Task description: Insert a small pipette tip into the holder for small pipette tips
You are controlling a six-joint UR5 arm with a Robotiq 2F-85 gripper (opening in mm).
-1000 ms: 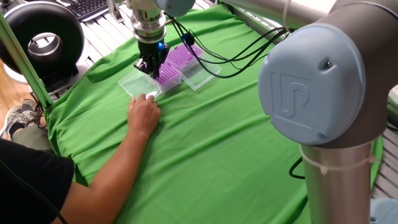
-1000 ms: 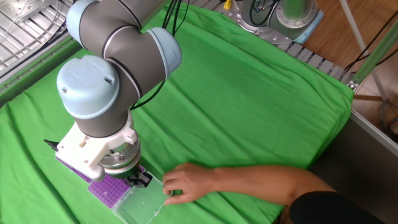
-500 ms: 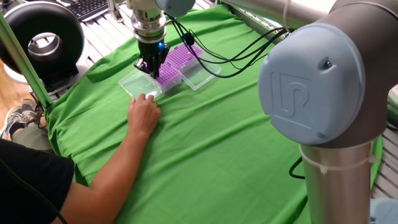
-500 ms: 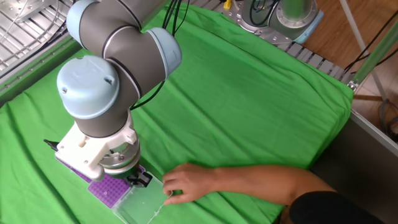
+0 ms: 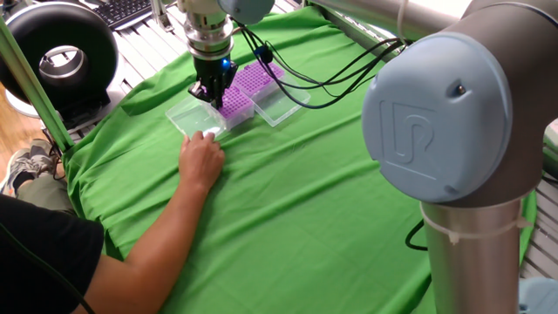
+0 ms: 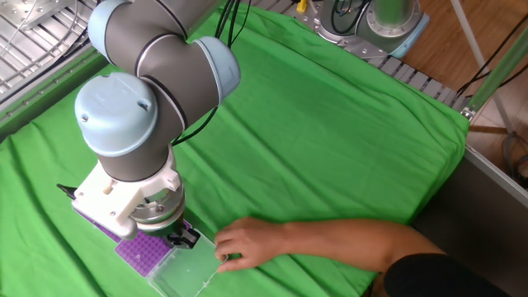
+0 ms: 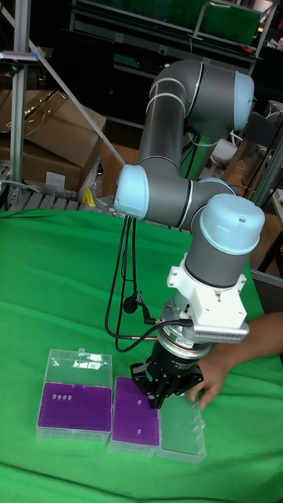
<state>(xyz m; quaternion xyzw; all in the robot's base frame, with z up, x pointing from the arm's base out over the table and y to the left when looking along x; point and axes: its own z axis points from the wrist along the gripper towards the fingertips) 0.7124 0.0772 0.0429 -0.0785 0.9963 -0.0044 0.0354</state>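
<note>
One fixed view: gripper (image 5: pixel 212 94) points straight down w/ fingers just above the holder for small pipette tips (image 5: pixel 234 105), purple rack in clear box; its open lid (image 5: pixel 193 117) lies flat toward a person's hand (image 5: pixel 201 158) touching its edge. Other fixed view: rack (image 6: pixel 142 252) sits directly below the fingers; finger gap hidden by wrist. Tall fixed view: fingers over near-right rack (image 7: pixel 135 411); second rack (image 7: pixel 75 405) just beside it, left. Tip too small to see; finger opening cannot be told. Few holes appear filled.
</note>
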